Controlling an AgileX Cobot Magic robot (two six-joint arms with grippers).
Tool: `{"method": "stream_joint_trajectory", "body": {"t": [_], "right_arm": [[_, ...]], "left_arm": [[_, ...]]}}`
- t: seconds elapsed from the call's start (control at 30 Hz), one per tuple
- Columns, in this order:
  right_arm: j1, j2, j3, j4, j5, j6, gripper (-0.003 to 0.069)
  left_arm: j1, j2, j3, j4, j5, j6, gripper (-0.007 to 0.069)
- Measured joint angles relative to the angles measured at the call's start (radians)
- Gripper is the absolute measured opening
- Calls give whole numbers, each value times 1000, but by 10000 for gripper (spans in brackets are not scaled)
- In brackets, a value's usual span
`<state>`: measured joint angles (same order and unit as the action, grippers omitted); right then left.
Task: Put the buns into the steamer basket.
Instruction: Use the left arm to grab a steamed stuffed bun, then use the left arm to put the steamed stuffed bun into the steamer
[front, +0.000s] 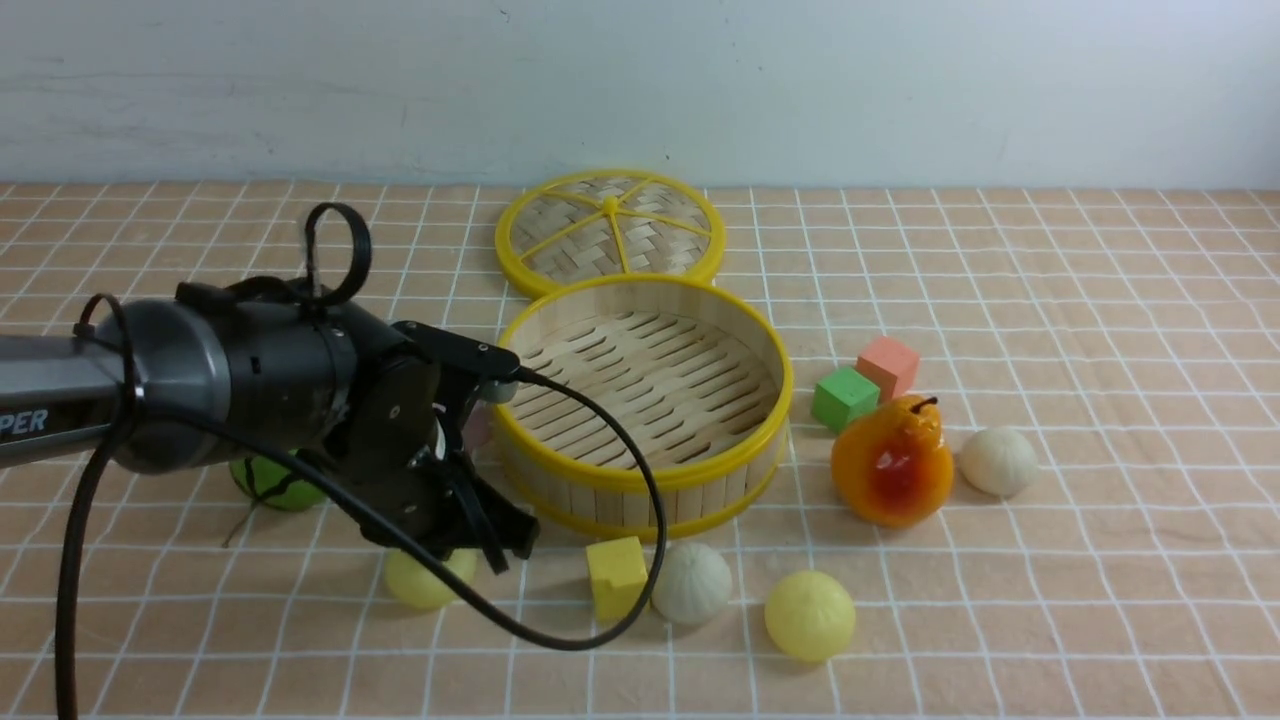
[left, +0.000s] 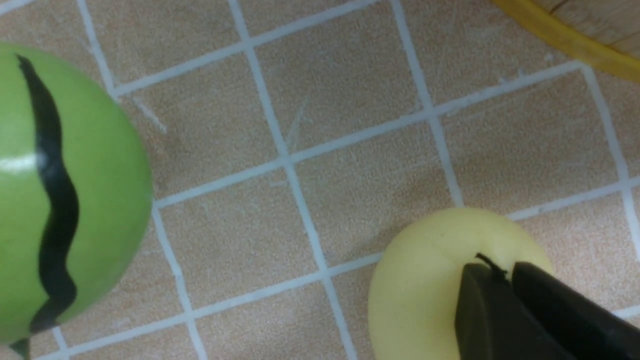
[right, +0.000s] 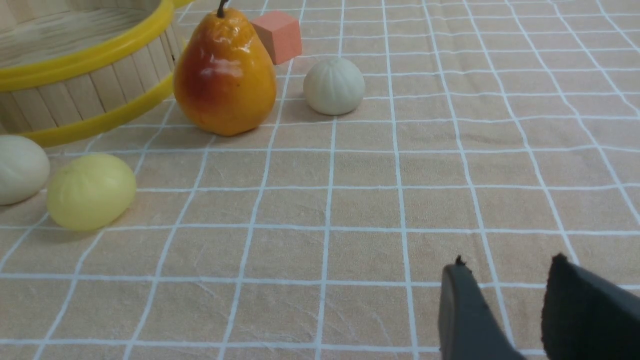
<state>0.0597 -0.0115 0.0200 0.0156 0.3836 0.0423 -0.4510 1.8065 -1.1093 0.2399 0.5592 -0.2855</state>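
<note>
Front view: left gripper (front: 492, 550) is sitting low over pale yellow bun 1 (front: 428, 582), just beside the steamer basket (front: 770, 440). All 4 buns are lying outside the basket on the checked cloth (front: 1100, 600). Off-white bun 1 (front: 692, 582) is lying just beside a yellow block (front: 617, 575), pale yellow bun 2 (front: 810, 615) is near it, and off-white bun 2 (front: 999, 461) is lying beside the orange pear (front: 893, 460).

Left wrist view: jaws are pressing together, tips lying on top of pale yellow bun 1 (left: 425, 290). Cannot tell if they are pinching it. Watermelon ball (left: 65, 200) is sitting apart.

Right wrist view: right gripper (right: 507, 265) is hovering over bare cloth, jaws parted, gripping nothing.
</note>
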Motion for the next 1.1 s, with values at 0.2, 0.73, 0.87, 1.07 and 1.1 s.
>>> {"method": "stream_joint_trajectory", "body": {"t": [0.2, 0.73, 0.87, 1.07, 1.1], "right_arm": [[0, 0, 0, 0, 0, 0, 241], [0, 0, 0, 0, 0, 0, 241], [0, 0, 0, 0, 0, 0, 241], [0, 0, 0, 0, 0, 0, 241], [0, 0, 0, 0, 0, 0, 241]], "left_arm": [[-3, -31, 0, 3, 38, 0, -13], [-3, -152, -205, -395, -42, 396, -13], [-4, -20, -286, -444, -73, 476, -13], [-5, 185, -424, -308, -9, 374, 40], [-5, 188, -427, -303, -4, 368, 50]]}}
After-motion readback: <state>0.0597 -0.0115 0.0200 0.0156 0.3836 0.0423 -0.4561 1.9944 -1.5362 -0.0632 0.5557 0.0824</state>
